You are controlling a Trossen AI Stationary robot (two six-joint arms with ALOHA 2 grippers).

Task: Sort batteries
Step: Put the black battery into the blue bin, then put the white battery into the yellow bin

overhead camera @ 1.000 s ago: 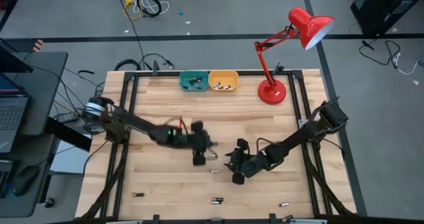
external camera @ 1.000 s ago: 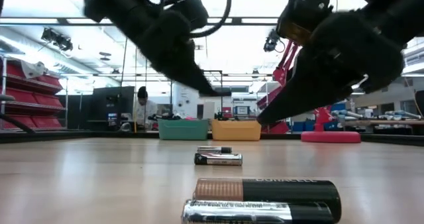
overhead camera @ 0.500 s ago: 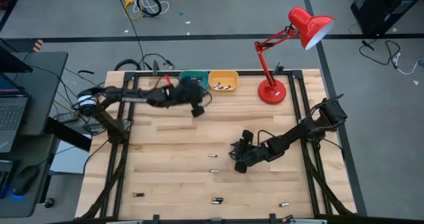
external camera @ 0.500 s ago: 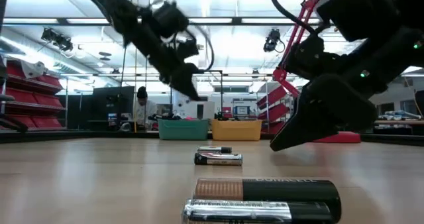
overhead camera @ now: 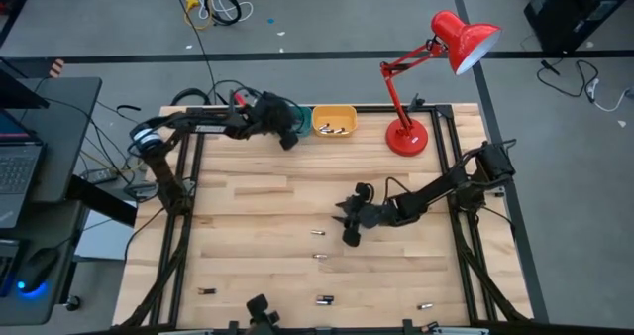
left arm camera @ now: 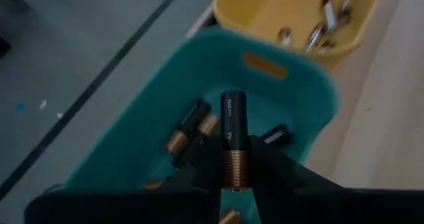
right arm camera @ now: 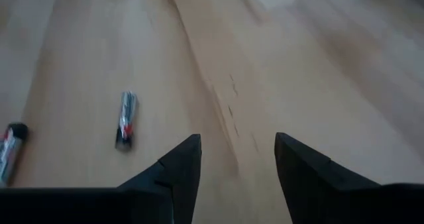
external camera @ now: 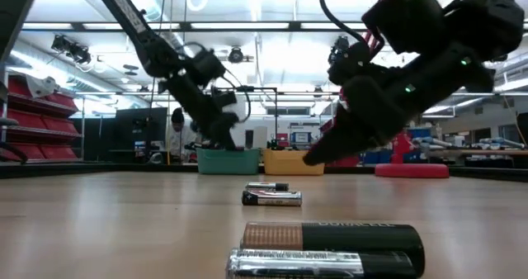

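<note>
- High view: left gripper [overhead camera: 286, 137] sits at upper centre over the teal bin [overhead camera: 297, 115]; right gripper [overhead camera: 349, 223] hovers mid-desk [overhead camera: 248, 191], loose batteries below it.
- Left wrist view: jaws clenched on an AA battery [left arm camera: 232, 139], long axis running up-frame, directly above the bin.
- Right wrist view: jaws released, empty; a silver battery [right arm camera: 126, 127] lies left of them.

- Grey floor [overhead camera: 327, 38] around the table, crossed by dark lines.
- Loose cables [overhead camera: 210, 3] lie on the floor at the far side.
- A dark desk [overhead camera: 45, 137] stands to the left, with a laptop [overhead camera: 15, 162] on it.
- A red lamp [overhead camera: 436, 72] stands at the wooden table's [overhead camera: 258, 201] far right corner.
- Low view: strip lights [external camera: 264, 27] on the ceiling, red shelving [external camera: 33, 118] at left, a person [external camera: 176, 130] seated far back.
</note>
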